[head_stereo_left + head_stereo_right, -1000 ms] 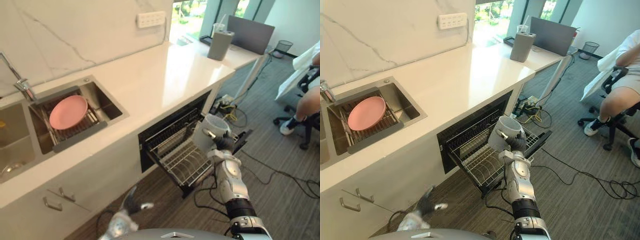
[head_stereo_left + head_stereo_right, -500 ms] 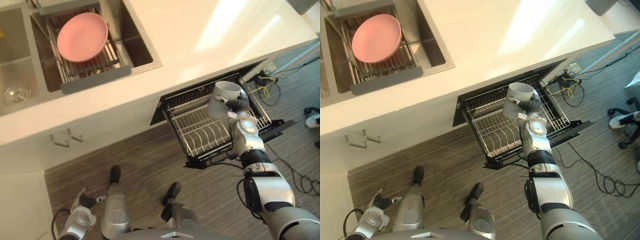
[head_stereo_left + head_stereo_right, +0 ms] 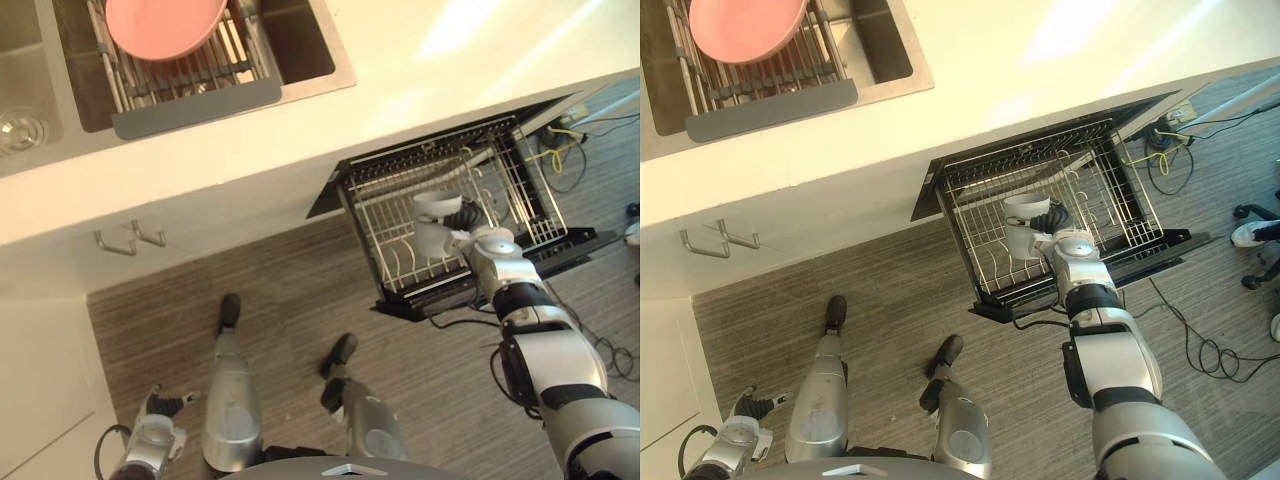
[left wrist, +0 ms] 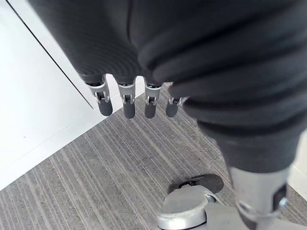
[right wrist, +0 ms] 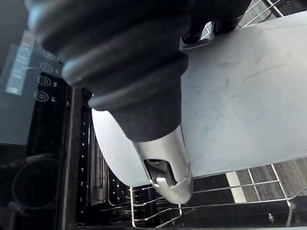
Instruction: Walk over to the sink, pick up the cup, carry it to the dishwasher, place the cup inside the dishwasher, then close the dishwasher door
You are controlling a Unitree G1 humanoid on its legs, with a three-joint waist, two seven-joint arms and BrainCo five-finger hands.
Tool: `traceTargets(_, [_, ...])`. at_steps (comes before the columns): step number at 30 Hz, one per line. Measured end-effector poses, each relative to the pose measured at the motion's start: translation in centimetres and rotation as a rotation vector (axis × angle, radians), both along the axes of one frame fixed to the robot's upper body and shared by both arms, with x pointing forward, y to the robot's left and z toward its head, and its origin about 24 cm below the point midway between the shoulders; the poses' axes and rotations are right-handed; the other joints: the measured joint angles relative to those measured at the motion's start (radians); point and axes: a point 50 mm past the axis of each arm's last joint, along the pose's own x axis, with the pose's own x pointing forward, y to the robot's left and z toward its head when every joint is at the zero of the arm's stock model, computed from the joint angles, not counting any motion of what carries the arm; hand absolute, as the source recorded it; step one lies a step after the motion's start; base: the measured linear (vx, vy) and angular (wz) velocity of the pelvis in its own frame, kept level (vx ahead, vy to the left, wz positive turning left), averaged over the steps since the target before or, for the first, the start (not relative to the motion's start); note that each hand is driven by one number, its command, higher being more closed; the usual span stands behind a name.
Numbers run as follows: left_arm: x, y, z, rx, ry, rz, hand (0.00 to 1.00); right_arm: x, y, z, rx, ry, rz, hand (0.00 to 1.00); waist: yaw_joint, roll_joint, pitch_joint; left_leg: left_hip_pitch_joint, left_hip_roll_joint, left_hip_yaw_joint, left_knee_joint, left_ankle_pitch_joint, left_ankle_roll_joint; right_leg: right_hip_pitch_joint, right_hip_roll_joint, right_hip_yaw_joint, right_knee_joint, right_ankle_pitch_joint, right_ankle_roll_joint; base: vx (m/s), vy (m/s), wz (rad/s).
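Observation:
My right hand (image 3: 472, 232) is shut on a light grey cup (image 3: 435, 222) and holds it low over the pulled-out wire rack (image 3: 390, 205) of the open dishwasher. The cup (image 3: 1021, 226) is tilted, among the rack's wires. In the right wrist view the cup's pale side (image 5: 240, 105) lies against the thumb (image 5: 165, 167), with rack wires below it. The dishwasher door (image 3: 585, 243) lies open past the rack. My left hand (image 3: 150, 440) hangs low by the floor, its fingers (image 4: 125, 103) straight and holding nothing.
A pink plate (image 3: 165, 22) rests in a drying rack over the sink (image 3: 335, 60). The pale countertop (image 3: 420, 80) runs above the dishwasher. A cabinet handle (image 3: 130, 238) sticks out under the counter. Cables (image 3: 1200, 350) lie on the striped floor to the right.
The camera has tilted further down. My right hand has lowered the cup from above the rack down into the rack's wires. The left hand still hangs idle.

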Motion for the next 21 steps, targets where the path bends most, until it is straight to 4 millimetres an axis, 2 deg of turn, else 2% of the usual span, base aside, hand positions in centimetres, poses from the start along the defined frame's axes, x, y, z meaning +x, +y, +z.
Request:
traceTargets(6, [1.6,-0.7,0.3,-0.006,-0.019,-0.045,0.00,1.0,0.0,2.1,-0.073,-0.001,0.041,1.00,0.023,0.025,0.026,-0.048,-0.004,-0.008,0.022,0.002,0.004,-0.047,-0.010,0.001,0.029,-0.005,-0.003,-0.02,-0.001,0.02])
traceTargets(11, [4.3,-2.8,0.8,-0.043,-0.075,-0.100,0.00,1.6,-0.1,3.6,-0.102,0.002,0.033,1.00,0.040,0.078,0.062,-0.124,-0.011,-0.036,0.098,-0.020,0.009,-0.097,-0.026,-0.003,0.088,-0.025,-0.006,-0.08,-0.012,0.07])
traceTargets(14, [4.3,-3.5,0.6,-0.047,-0.060,-0.126,0.00,1.6,-0.2,3.7,-0.121,0.011,0.030,1.00,0.042,0.096,0.072,-0.144,-0.018,-0.051,0.106,-0.020,0.016,-0.123,-0.040,-0.009,0.129,-0.043,-0.006,-0.07,-0.026,0.11])
traceTargets(17, [4.2,-3.8,0.6,-0.029,-0.059,-0.121,0.00,1.7,-0.3,4.0,-0.133,0.019,0.023,1.00,0.046,0.104,0.076,-0.163,-0.022,-0.057,0.112,-0.016,0.018,-0.150,-0.052,-0.011,0.160,-0.056,-0.008,-0.04,-0.027,0.08])
traceTargets(21, [4.7,-4.1,0.7,-0.017,-0.059,-0.071,0.00,2.1,-0.6,5.6,-0.142,-0.007,-0.010,1.00,0.053,0.113,0.079,-0.188,-0.032,-0.060,0.113,-0.009,0.021,-0.186,-0.071,-0.017,0.196,-0.067,-0.009,-0.04,-0.038,0.05])
